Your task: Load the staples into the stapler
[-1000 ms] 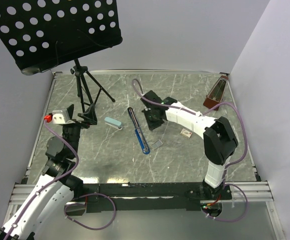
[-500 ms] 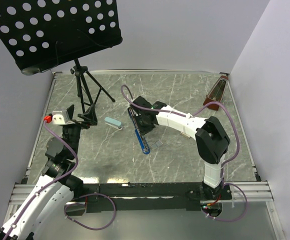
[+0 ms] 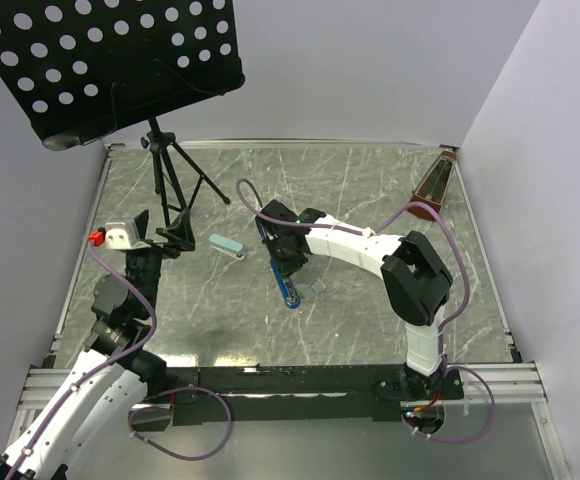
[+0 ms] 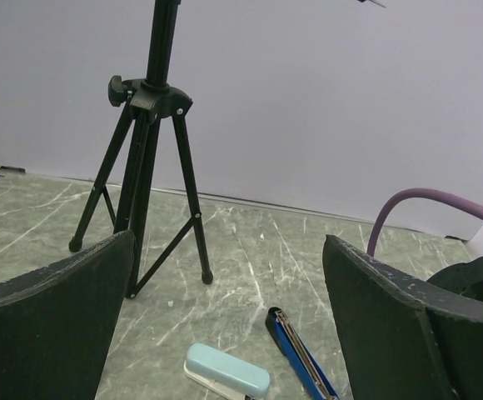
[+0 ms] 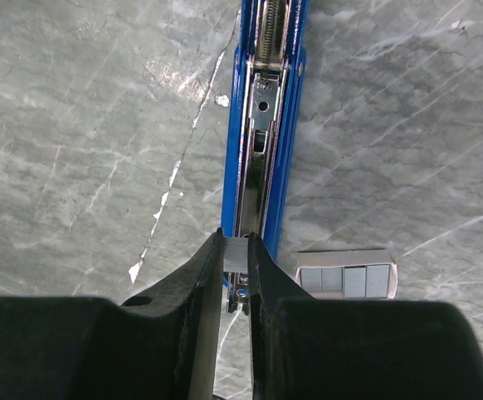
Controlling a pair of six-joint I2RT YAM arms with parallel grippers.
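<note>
Currently the right gripper [image 5: 235, 247] stands narrow, its two dark fingers [image 5: 198, 287] pinching a short strip of staples [image 5: 236, 255] by its sides. The strip sits directly over the near end of the blue stapler [image 5: 262, 125], which lies opened out flat on the marbled grey table [image 5: 83, 125] with its silvery magazine channel and spring exposed. Whether the strip touches the channel or hangs just above it cannot be told from the wrist view. Just beside that end of the stapler, on the right in the wrist view, lies a small clear tray [image 5: 347, 281] with further staple strips side by side in it.

From above, the right arm reaches across to the middle of the table, and its gripper covers the middle of the stapler, whose near tip shows below it. The tray lies close to that tip.

The left gripper [image 4: 229, 250] is spread wide and holds nothing, at the table's left side, well apart from the stapler. Ahead of it stand the tripod [image 4: 146, 167] of a black music stand [image 3: 110, 60] and a pale teal stapler [image 4: 227, 372]. A brown metronome [image 3: 432, 190] stands at the far right corner.
</note>
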